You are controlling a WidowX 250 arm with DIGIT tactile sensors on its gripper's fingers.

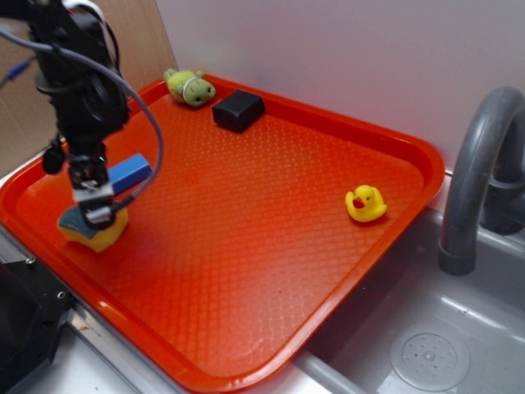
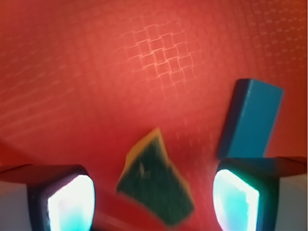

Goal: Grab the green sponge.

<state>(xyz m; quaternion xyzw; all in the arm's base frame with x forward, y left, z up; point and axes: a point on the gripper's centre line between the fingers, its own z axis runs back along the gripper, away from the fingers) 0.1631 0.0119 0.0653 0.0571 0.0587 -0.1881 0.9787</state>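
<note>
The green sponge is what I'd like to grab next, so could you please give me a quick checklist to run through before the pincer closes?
1. Pincer open: ok, fingers stand apart.
2. Green sponge between the fingers: ok, roughly centred in the wrist view.
3. Blue block outside the grasp: ok by the wrist view, but close to the right finger.
4. Height low enough to grip: cannot tell; the exterior view shows the pincer right above the sponge.
5. Sponge lying on the red tray: ok.

The end effector (image 1: 98, 215) is above the green sponge (image 1: 93, 230) on the red tray (image 1: 246, 246).
</note>
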